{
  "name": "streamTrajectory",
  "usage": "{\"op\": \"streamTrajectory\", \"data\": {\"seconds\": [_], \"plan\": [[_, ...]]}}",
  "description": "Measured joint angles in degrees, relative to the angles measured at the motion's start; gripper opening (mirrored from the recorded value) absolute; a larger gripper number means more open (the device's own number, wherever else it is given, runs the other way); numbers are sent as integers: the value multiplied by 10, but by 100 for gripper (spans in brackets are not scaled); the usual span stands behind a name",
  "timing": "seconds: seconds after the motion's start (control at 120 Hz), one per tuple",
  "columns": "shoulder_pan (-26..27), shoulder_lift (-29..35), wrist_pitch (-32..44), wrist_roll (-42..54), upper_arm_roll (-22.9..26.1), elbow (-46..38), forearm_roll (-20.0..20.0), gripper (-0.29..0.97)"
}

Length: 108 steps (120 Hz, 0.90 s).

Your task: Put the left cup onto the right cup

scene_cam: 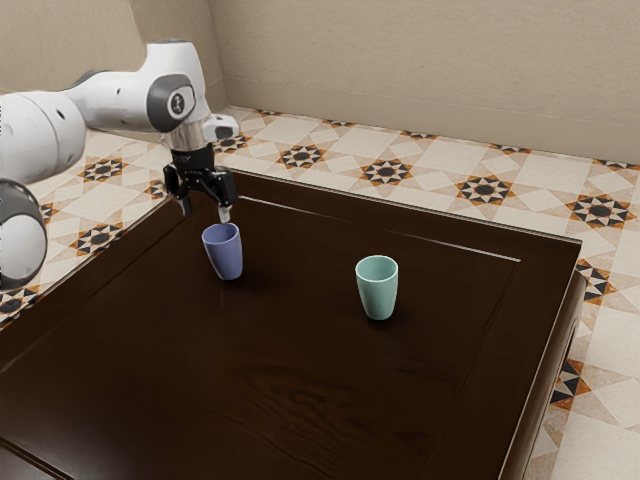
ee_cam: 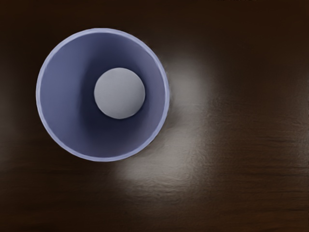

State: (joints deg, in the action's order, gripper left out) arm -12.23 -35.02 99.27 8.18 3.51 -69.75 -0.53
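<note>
A purple cup [scene_cam: 223, 250] stands upright on the dark wooden table [scene_cam: 300, 380], toward the exterior view's left. A teal cup [scene_cam: 377, 286] stands upright further to the exterior view's right. My gripper [scene_cam: 204, 210] hangs open just above and slightly behind the purple cup's rim, touching nothing. In the wrist view I look straight down into the purple cup [ee_cam: 103, 94], seeing its open mouth and pale round bottom.
The table has a raised rim [scene_cam: 400, 232] around its edge. A patterned tiled floor [scene_cam: 480, 170] lies beyond it, with a beige wall behind. My white arm [scene_cam: 100, 105] reaches in from the exterior view's upper left.
</note>
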Motion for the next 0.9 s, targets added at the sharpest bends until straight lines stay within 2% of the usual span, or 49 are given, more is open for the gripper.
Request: {"op": "streamTrajectory", "data": {"seconds": [0.292,0.9], "plan": [[6,-36,26,12,14,40,-1,68],[6,-67,52,24,25,41,-2,68]]}}
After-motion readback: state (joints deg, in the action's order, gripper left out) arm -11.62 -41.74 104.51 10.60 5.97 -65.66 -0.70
